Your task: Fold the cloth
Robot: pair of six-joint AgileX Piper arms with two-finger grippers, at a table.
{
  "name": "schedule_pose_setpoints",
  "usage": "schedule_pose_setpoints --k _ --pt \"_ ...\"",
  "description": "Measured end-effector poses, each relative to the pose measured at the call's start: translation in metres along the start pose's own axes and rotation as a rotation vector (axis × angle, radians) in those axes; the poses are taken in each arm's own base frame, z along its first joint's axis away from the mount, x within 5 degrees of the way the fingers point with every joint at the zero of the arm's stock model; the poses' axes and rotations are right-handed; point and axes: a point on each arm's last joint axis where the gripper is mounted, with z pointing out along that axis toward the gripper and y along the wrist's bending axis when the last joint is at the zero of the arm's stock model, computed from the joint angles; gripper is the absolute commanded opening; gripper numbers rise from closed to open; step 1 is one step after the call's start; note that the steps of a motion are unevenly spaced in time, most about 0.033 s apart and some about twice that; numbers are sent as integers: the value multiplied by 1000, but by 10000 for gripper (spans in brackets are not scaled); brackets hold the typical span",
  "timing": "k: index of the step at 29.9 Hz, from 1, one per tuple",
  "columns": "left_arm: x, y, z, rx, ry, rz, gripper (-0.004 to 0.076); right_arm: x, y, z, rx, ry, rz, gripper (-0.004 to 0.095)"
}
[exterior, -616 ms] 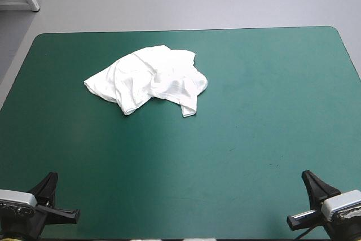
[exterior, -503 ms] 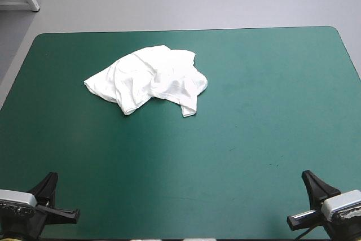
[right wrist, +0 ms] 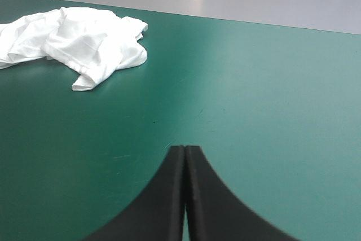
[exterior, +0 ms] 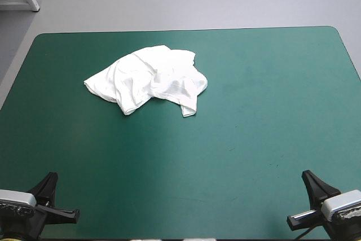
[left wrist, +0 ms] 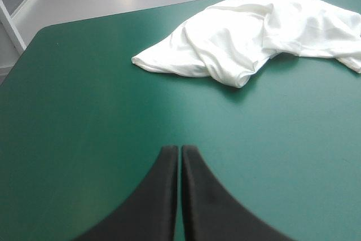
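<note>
On the left gripper (left wrist: 180, 148), black fingers pressed together into one pointed arch, clamping nothing, parked well above the teal-green cover (exterior: 254, 117) at the near left corner. On the right gripper (right wrist: 185, 148), the same: fingers together, empty, at the near right corner. Well ahead of both, left of the table's middle and toward the far edge, the T-shirt (exterior: 148, 79): a white crumpled heap, layers doubled over one another, a pointed corner toward the left edge and a narrow flap toward the near side. Nearer to the left arm's reach than to the right's. Judging by the heap, a case for spreading flat first, with folding to come after. Part the fingers on the way in, before reaching the cloth, not on top of it. Approach low and aim for the outer edges, the pointed corner for the left, the near flap for the right, avoiding the thick middle and a likely grab of several layers at once. Pinch one layer only, lift, draw apart to shake out the folds, then lay down flat. Beware of pushing: thin fabric on a smooth cover, probably prone to sliding and bunching. Sleeves and collar buried in the heap; impossible to tell hem from shoulder yet.
</note>
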Motion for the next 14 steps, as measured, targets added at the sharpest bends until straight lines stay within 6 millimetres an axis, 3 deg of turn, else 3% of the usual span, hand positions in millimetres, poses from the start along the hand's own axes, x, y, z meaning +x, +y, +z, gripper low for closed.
schedule_pose_setpoints --k 6,14 --pt "-2 0 -1 7 17 -39 55 0 0 0 0 0 0 -17" --pt "-47 3 11 42 103 -71 372 0 0 0 0 0 0 -17"
